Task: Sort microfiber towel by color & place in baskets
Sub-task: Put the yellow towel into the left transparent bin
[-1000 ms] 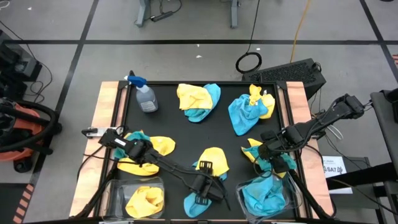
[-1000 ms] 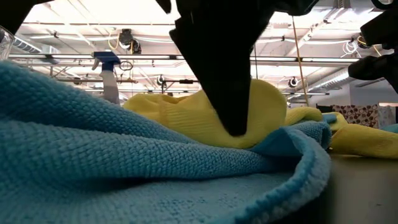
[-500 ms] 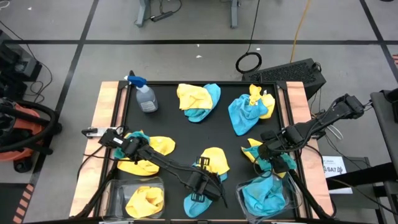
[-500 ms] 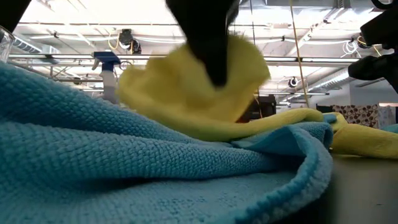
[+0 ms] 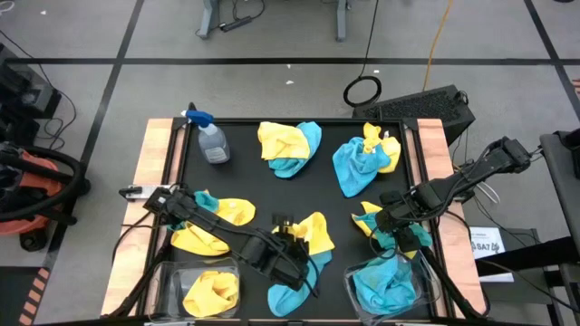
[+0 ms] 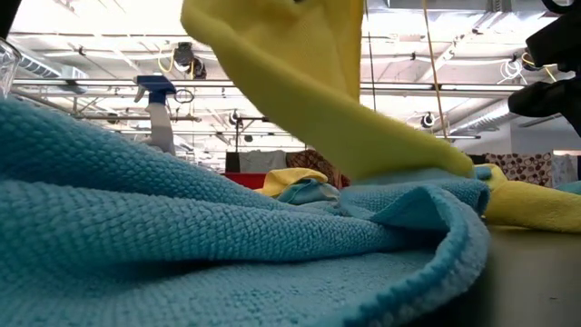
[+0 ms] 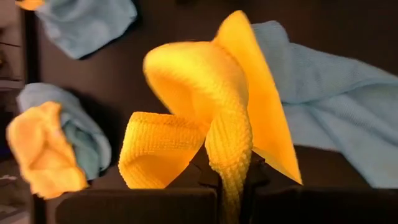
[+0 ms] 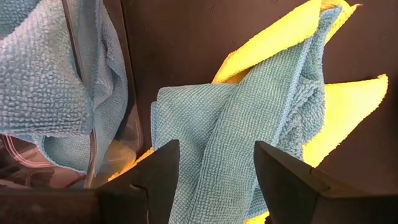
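Observation:
My left gripper (image 5: 294,243) is shut on a yellow microfiber towel (image 5: 315,232) near the table's front middle. The towel is raised (image 6: 290,73), and its lower end (image 6: 427,163) still lies on a turquoise towel (image 6: 227,245). The left basket (image 5: 172,276) holds a yellow towel (image 5: 210,292); the right basket (image 5: 349,276) holds turquoise towels (image 5: 388,285). My right gripper (image 8: 214,180) hangs open just above a turquoise towel (image 8: 249,124) lying on a yellow one (image 8: 348,106), touching neither. My left gripper pinches a bunched fold of the yellow towel (image 7: 229,168) between its two fingers, coming from above. The towel stands up from the fingers in loops in the wrist view. Its upper part is lifted, and its lower end trails slack on the turquoise towel.
A clear spray bottle (image 5: 210,138) stands at the far left. Mixed yellow and turquoise piles lie at the far middle (image 5: 290,147), far right (image 5: 364,156) and under the left arm (image 5: 217,217). Wooden strips (image 5: 154,154) flank the black mat.
My left gripper has shut on the yellow towel and risen, shifting a little toward the table's left. The towel's gripped part has come up off the turquoise towel, while its lower end has stayed lying there.

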